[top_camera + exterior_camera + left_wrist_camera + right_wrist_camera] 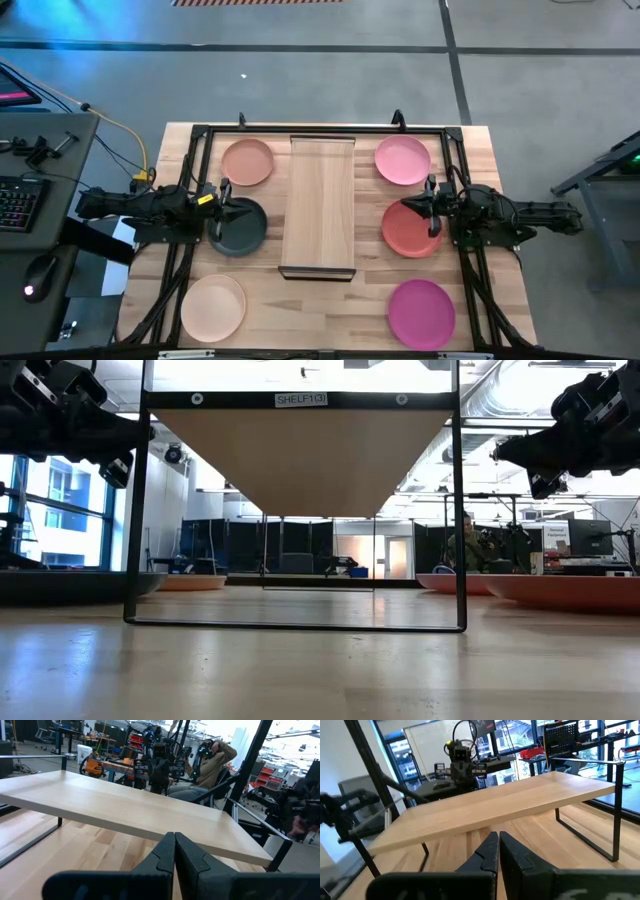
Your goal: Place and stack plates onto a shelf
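Your shelf (320,205) stands bare at the middle of the worktop (490,290), with nothing stacked yet. The plates lie on either side of it so each arm has its own share — the peach-tan plate (247,162), dark grey plate (243,232) and cream plate (212,306) to the left, the light pink plate (402,160), coral red plate (408,232) and magenta plate (421,313) to the right. Your left end effector (222,214) hangs over the dark grey plate, your right end effector (432,208) over the coral red — both clenched, both empty.
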Robot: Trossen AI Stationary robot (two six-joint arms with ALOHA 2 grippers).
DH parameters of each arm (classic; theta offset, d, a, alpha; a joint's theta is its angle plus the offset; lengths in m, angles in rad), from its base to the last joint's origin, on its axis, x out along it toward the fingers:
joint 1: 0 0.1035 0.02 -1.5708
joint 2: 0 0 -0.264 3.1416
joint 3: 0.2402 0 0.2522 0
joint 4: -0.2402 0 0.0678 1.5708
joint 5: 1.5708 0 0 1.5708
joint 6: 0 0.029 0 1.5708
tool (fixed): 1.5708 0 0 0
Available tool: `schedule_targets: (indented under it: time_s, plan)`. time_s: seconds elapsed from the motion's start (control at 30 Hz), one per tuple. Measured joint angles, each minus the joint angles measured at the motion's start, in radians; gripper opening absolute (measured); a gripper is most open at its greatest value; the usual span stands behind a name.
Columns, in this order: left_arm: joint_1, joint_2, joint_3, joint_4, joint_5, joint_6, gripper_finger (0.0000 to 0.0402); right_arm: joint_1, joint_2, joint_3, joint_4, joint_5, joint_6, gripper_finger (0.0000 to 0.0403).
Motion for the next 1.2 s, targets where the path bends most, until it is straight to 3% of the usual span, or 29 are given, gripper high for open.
schedule_targets:
  time_s: [0.17, 0.3, 0.47, 0.6, 0.7, 0.83, 0.93, 1.1, 1.2]
  plan:
    - [0.000, 0.000, 0.000, 0.000, 0.000, 0.000, 0.0001, 0.000, 0.000, 0.000, 0.301, 0.079, 0.260, 0.0000]
    - [0.000, 0.000, 0.000, 0.000, 0.000, 0.000, 0.0001, 0.000, -0.001, 0.000, 0.466, 0.289, 0.376, 0.0000]
    - [0.000, 0.000, 0.000, 0.000, 0.000, 0.000, 0.0001, 0.000, 0.006, 0.000, 0.512, 0.472, 0.473, 0.0000]
    - [0.000, 0.000, 0.000, 0.000, 0.000, 0.000, 0.0001, 0.000, 0.070, 0.039, 0.597, 0.549, 0.485, 0.0000]
    - [0.000, 0.000, 0.000, 0.000, 0.000, 0.000, 0.0001, 0.000, 0.151, 0.145, 0.633, 0.620, 0.375, 0.0000]
    - [0.000, 0.000, 0.000, 0.000, 0.000, 0.000, 0.0001, -0.001, 0.287, 0.338, 0.454, 0.796, 0.267, 0.0005]
    - [0.000, 0.000, 0.000, 0.000, 0.000, 0.000, 0.0001, -0.019, 0.408, 0.494, 0.148, 0.854, 0.333, 0.0029]
    - [0.000, 0.000, 0.000, 0.000, 0.000, 0.000, 0.0001, -0.124, 0.648, 0.701, -0.387, 0.767, 0.649, 0.0101]
    - [0.000, 0.000, 0.000, 0.000, 0.000, 0.000, 0.0001, -0.219, 0.791, 0.763, -0.681, 0.651, 0.832, 0.0146]
